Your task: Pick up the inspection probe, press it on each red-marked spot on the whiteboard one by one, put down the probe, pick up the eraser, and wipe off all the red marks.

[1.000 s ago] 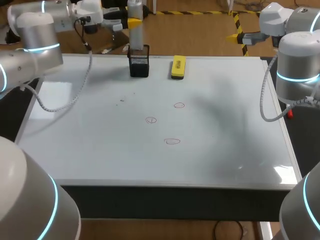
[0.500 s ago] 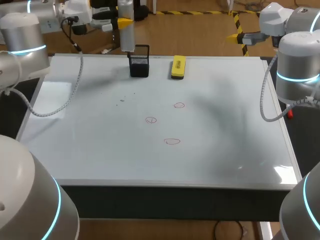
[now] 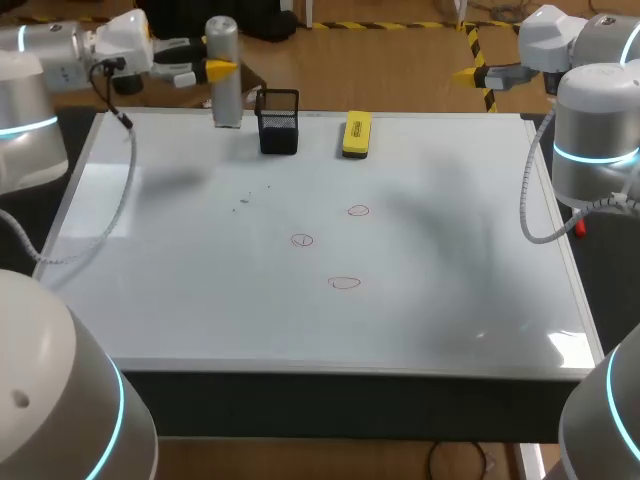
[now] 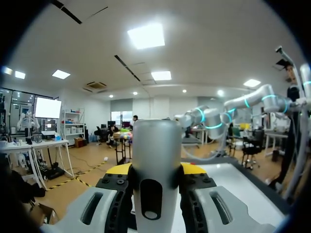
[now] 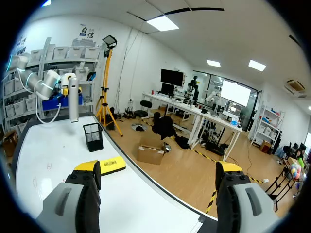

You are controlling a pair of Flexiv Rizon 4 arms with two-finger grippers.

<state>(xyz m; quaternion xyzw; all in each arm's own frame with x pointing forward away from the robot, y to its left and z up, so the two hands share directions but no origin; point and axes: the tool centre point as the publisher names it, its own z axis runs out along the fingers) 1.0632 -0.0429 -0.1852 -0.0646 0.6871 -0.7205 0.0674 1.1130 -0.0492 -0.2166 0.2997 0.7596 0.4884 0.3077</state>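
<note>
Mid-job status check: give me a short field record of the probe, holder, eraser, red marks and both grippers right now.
probe: upright, held at the whiteboard's far edge, beside the holder
holder: black mesh, at the far edge
eraser: yellow, lying beside the holder, untouched
red marks: three, none wiped
left gripper: jaws shut on the probe
right gripper: jaws open, holding nothing

The left arm [image 3: 60,45] has swung left along the far edge of the surface, carrying the inspection probe [image 3: 224,80] upright in its jaws. The probe was directly above the black holder [image 3: 279,125] a second ago. It now hangs clear to the holder's left, over the whiteboard's [image 3: 200,260] far-left part.
</note>
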